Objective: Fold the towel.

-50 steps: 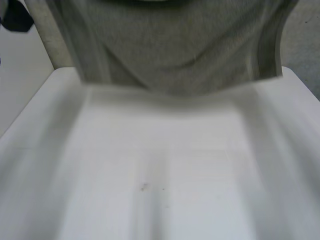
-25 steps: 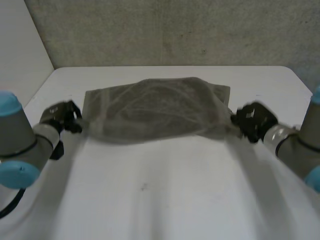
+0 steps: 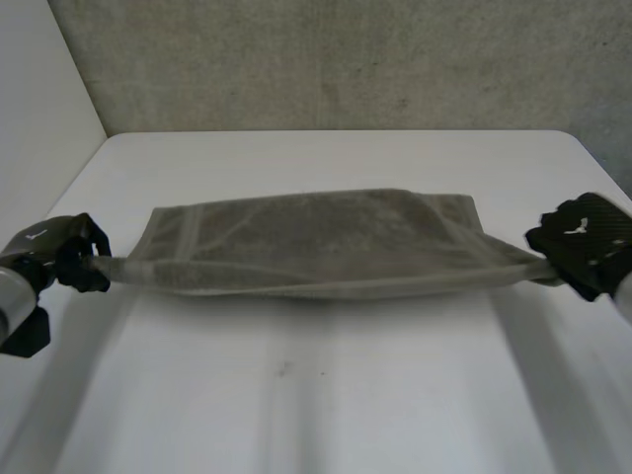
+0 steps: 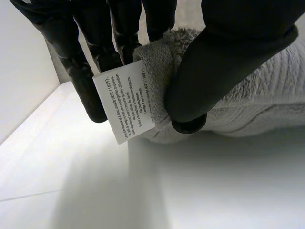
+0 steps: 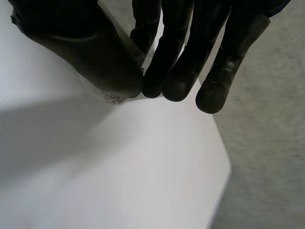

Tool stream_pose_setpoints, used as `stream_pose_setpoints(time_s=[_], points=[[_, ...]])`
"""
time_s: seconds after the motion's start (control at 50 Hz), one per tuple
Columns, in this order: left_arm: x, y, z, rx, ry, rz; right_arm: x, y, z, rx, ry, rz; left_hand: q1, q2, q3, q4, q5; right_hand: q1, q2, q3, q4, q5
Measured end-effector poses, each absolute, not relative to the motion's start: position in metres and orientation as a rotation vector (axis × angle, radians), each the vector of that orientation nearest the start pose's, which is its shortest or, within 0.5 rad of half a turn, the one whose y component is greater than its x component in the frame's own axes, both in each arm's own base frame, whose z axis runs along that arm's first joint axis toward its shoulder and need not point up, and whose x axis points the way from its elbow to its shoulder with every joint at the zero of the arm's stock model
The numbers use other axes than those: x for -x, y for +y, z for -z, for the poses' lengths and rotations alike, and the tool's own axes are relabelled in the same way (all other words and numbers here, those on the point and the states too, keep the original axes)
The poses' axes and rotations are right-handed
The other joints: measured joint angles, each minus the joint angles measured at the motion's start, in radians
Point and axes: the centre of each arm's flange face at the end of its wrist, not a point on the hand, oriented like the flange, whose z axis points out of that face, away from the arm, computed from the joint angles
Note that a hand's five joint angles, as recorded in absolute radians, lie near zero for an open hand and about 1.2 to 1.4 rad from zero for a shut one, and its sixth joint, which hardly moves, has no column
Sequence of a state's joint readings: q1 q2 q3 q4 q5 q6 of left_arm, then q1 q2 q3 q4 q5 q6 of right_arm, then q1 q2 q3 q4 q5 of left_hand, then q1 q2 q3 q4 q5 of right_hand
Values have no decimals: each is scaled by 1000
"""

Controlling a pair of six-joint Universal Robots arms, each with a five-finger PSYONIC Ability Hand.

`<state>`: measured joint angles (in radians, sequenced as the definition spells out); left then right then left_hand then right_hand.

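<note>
While the left hand (image 3: pixel 61 259) pinches one end of the towel (image 3: pixel 316 242) between thumb and fingers, just beside its white label (image 4: pixel 125 102), you see the right hand (image 3: pixel 585 240) pinching the opposite end. The grey towel stretches taut between them, a long, creased band over the white table (image 3: pixel 316 395).

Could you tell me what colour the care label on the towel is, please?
The label is white with dark print; the left wrist view shows it best.
</note>
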<state>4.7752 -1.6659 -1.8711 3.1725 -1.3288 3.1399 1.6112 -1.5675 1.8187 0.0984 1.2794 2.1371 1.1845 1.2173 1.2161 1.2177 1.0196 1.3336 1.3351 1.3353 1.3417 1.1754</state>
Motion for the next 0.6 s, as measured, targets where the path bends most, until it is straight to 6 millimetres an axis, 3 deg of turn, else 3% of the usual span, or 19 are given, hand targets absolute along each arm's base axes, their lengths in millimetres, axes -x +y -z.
stream_pose_setpoints(time_s=[0.16,0.28,0.44,0.6], points=[[125,-251,-225,-110,2772,1868,-148,-231,-262,1876,2320,1886,0,0,0,0,0,0,0,0,0,0],[124,-250,-223,-118,2821,1863,-145,-244,-263,1858,2321,1845,0,0,1,0,0,0,0,0,0,0],[132,-289,-203,-152,2878,1851,-157,-302,-239,1808,2313,1865,4,0,1,0,0,15,0,0,0,9],[149,-349,-175,-93,2883,1851,-190,-352,-207,1844,2321,1909,4,0,1,1,1,15,0,0,0,9]])
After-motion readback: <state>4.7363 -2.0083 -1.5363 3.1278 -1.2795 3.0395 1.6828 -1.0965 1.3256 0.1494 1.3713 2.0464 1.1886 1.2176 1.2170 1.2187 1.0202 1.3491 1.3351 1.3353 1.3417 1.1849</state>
